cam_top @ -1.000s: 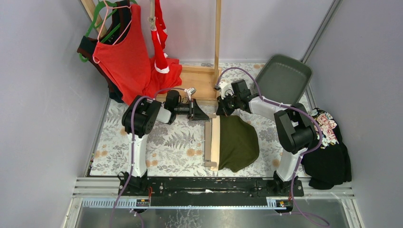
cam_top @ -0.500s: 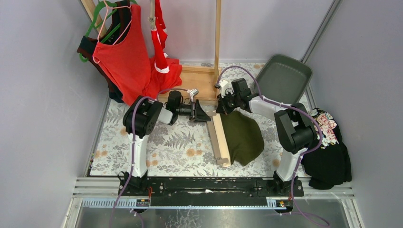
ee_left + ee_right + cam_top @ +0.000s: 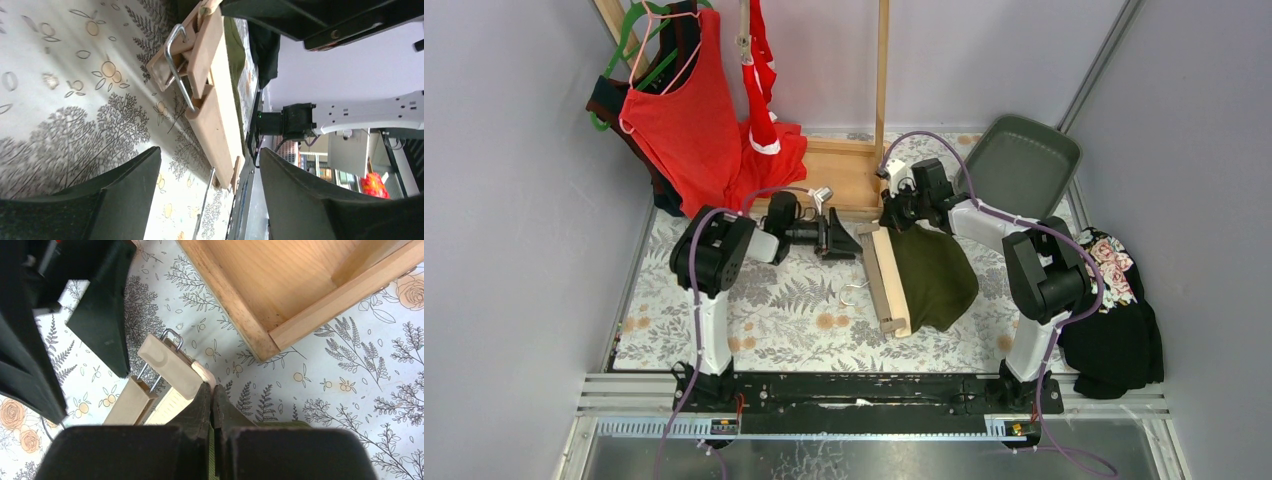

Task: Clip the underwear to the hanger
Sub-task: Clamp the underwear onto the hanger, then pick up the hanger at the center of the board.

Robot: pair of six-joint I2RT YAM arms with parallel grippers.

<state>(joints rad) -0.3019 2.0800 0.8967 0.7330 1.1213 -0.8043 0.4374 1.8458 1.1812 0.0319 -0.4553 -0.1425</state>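
The wooden hanger (image 3: 886, 282) lies on the table, its wire hook (image 3: 854, 293) pointing left. The olive green underwear (image 3: 939, 275) lies draped over its right side. My right gripper (image 3: 896, 216) is at the hanger's far end, shut on the underwear's edge; olive cloth (image 3: 212, 450) shows between the jaws and the cream waistband (image 3: 204, 372) at their tips, next to the hanger's clip (image 3: 170, 365). My left gripper (image 3: 839, 238) is open just left of that end. In the left wrist view the clip (image 3: 195, 55) and bar (image 3: 215, 125) lie beyond the left gripper (image 3: 210, 165), untouched. Red underwear (image 3: 762, 80) hangs at the back.
A red tank top (image 3: 684, 115) on a pink hanger hangs at the back left on the wooden rack, whose base (image 3: 844, 175) lies just behind both grippers. A grey tray (image 3: 1021, 160) leans at the back right. Black floral cloth (image 3: 1114, 320) lies at the table's right edge.
My left gripper has opened, released the hanger's far end and drawn back slightly left. The hanger has swung to a tilt, and its hook now shows. The right gripper stays shut.
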